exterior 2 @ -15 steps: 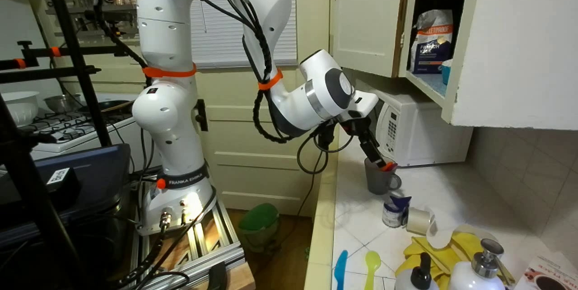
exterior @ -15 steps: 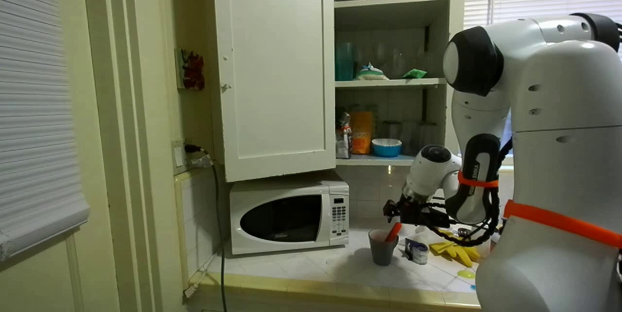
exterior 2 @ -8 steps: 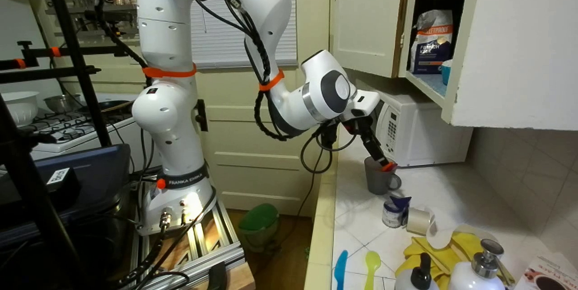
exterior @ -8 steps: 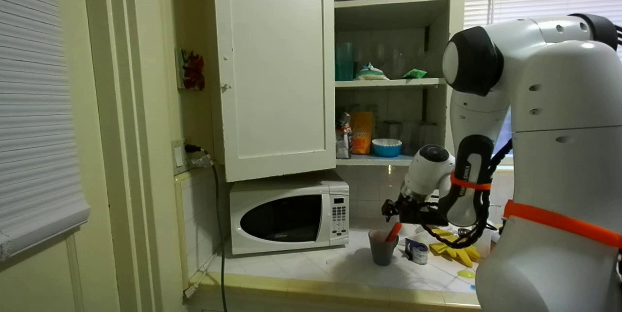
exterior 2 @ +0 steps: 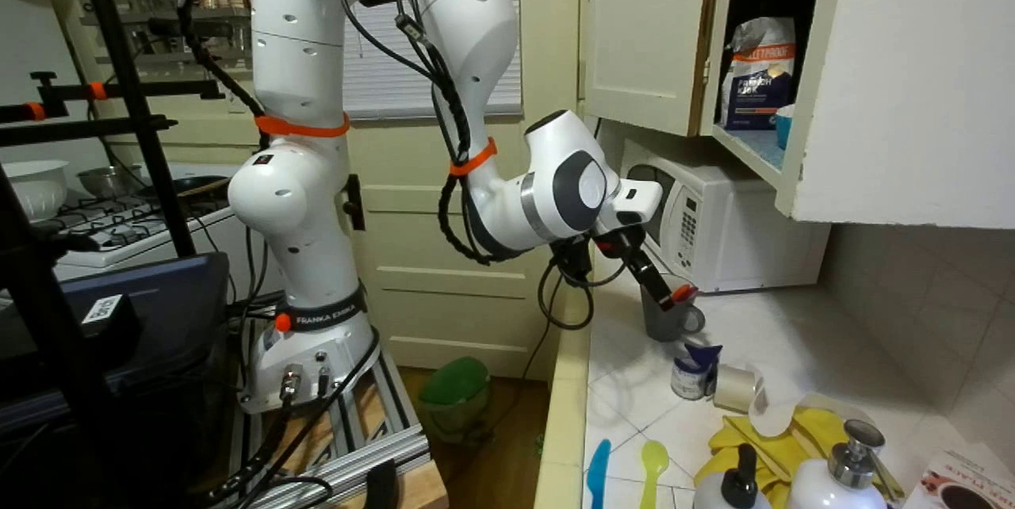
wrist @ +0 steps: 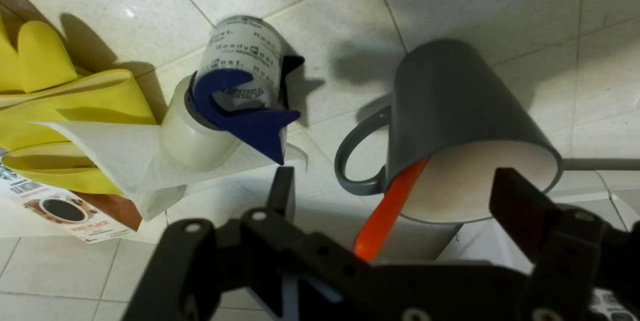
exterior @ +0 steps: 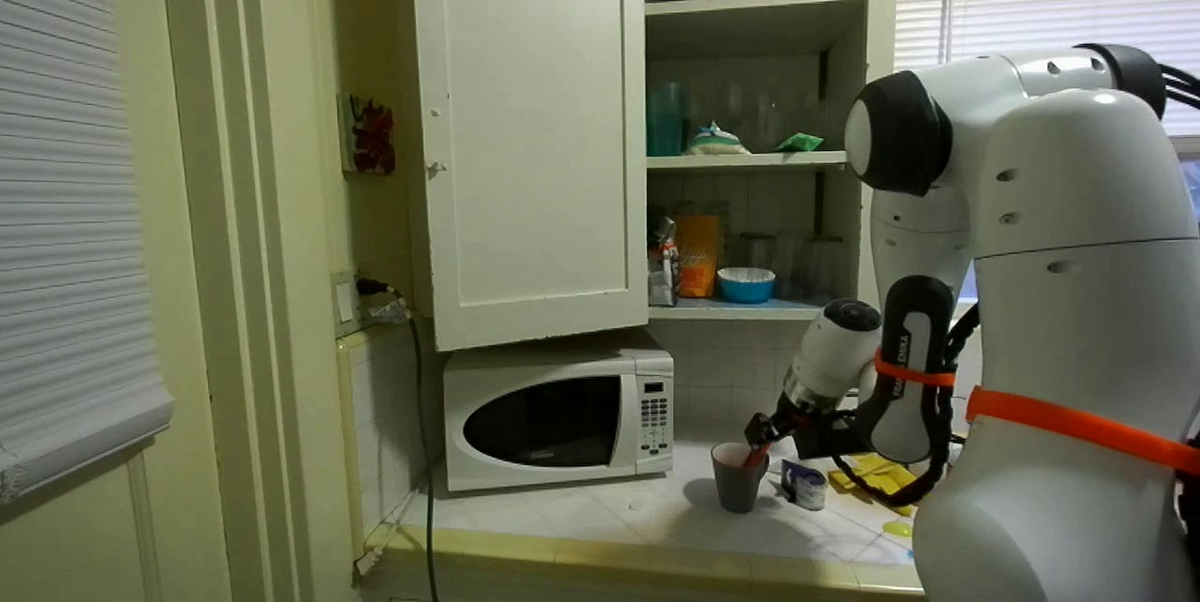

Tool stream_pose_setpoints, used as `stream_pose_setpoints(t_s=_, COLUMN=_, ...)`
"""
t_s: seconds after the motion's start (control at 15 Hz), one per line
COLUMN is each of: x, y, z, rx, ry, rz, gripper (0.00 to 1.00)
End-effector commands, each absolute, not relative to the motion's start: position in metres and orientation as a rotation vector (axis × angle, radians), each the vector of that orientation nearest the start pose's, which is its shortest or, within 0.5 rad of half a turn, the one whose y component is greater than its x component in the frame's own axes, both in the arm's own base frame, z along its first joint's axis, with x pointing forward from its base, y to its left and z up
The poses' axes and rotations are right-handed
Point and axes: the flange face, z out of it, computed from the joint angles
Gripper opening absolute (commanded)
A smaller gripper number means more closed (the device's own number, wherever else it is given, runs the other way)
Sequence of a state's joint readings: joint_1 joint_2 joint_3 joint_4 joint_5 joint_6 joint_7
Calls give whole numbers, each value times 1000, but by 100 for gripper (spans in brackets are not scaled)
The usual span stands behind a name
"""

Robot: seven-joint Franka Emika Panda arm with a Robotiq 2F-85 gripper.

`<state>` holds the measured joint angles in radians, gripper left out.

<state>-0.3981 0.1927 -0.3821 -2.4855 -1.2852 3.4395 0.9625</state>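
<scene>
The fingers (wrist: 284,193) of the end effector (wrist: 397,195) are held wide apart, and nothing is seen to be clamped in it. Between them, in the wrist view, an orange utensil (wrist: 385,213) is framed by its handle end; whether either finger is touched by it cannot be told. The utensil is leaned on the rim of a tapered gray mug (wrist: 450,101), its lower end hidden inside. By the wrist view, the mug's mouth is overlapped by one finger – so the rim could be knocked and the mug tipped, it is judged, were the end effector lowered or swung off line. The handle is narrow and slanted; were it pinched near its edge, it could be rolled or slid along the rim rather than gripped.

The mug is stood upright on the tiled tabletop (exterior 2: 793,342), near the white microwave (exterior 2: 753,231). On the side of the mug's loop, a blue tape dispenser (wrist: 252,123) is set – close enough to be bumped by a sideways sweep. Farther out, yellow rubber gloves (wrist: 90,103), a blue knife (exterior 2: 599,471) and a yellow-green spoon (exterior 2: 655,460) are laid
</scene>
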Motion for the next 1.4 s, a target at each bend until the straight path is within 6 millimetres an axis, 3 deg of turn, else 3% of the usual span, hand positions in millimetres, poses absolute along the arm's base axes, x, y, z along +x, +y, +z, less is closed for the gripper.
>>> stream_pose_setpoints(t_s=0.0, x=388, y=-250, z=264, rx=-3076, ry=422, rz=-951, gripper=100)
stream_pose_setpoints(t_s=0.27, x=389, y=-262, z=279, rx=-3107, ry=331, rz=-1011, gripper=100)
stream_pose_setpoints(t_s=0.53, x=397, y=-268, z=279, rx=-3092, ry=297, rz=-1046, gripper=100)
stream_pose_setpoints(t_s=1.13, x=411, y=-271, z=262, rx=-3054, ry=276, rz=-1034, gripper=100)
stream_pose_setpoints(t_s=1.2, x=412, y=-270, z=260, rx=-3053, ry=272, rz=-1030, gripper=96)
stream_pose_setpoints(t_s=1.33, x=416, y=-269, z=257, rx=-3052, ry=260, rz=-1029, gripper=74)
